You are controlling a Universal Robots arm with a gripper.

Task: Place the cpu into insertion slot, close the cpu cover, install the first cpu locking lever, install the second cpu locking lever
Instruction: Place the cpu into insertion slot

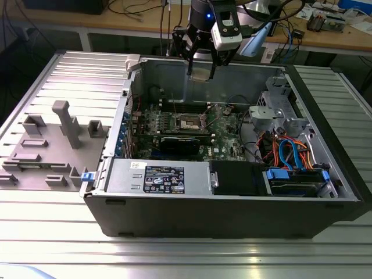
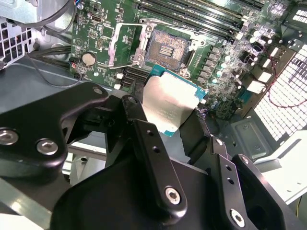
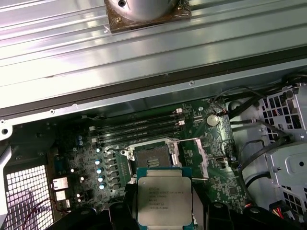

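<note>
While the cpu hangs above the open computer case, the step in hand is judged to be the placing of it into the insertion slot.

Item 1, handling advice. Keep the chip level and its edges square to the slot. Bring it down straight, with no sideways slide across the contact field, and match its orientation to the slot before it touches. Release should wait until it lies flat in the frame.

Item 2, pincer. Narrowed onto the cpu, pinching it by two opposite edges. One black finger shows beside the chip in the second wrist view. The metal top faces up.

Item 3, cpu, location. Held clear of the motherboard, over the far wall of the case in the exterior view and well above the board. Both wrist views show it not yet over the slot.

Item 4, cpu cover. Swung open at one side of the slot, which is bare and ready.

Item 5, desk. Ribbed metal, carrying the case.
</note>
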